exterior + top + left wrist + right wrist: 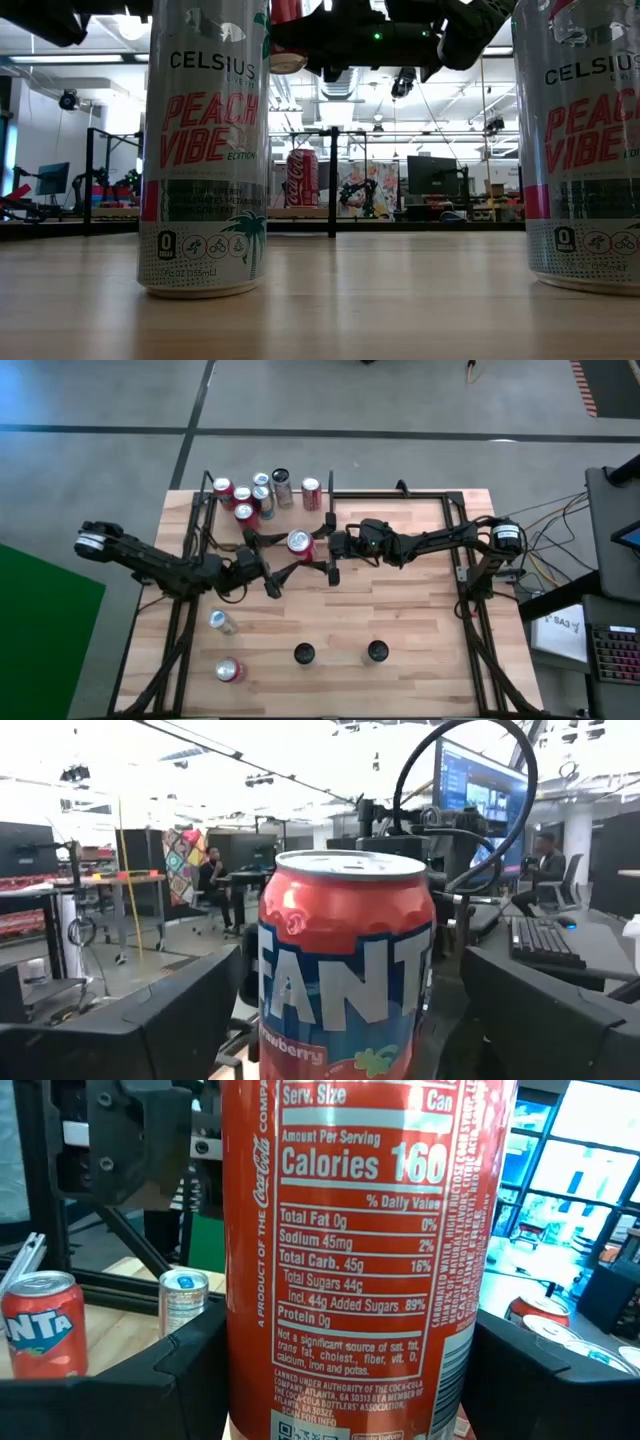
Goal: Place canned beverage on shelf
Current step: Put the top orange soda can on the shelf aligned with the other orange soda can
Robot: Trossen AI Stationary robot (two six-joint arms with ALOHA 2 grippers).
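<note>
- Right claw (312, 546) partway open but clamped on the upright Fanta can (299, 541), holding it in the air over the middle of the shelf (420, 610), slightly toward the far edge.
- Left claw (272, 575) spread fully wide, gripping nothing, aimed at that same can from the left-edge side. Can't tell if touching.
- Probably right arm's move: can's long axis vertical, bare board directly below, can cluster (255, 495) off at the far-left corner.

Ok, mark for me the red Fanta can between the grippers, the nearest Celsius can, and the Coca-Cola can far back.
Fanta can (345, 970): left wrist view, on its label.
Celsius can (205, 150): low view, on its printed side.
Coca-Cola can (302, 180): low view, on its body.
</note>
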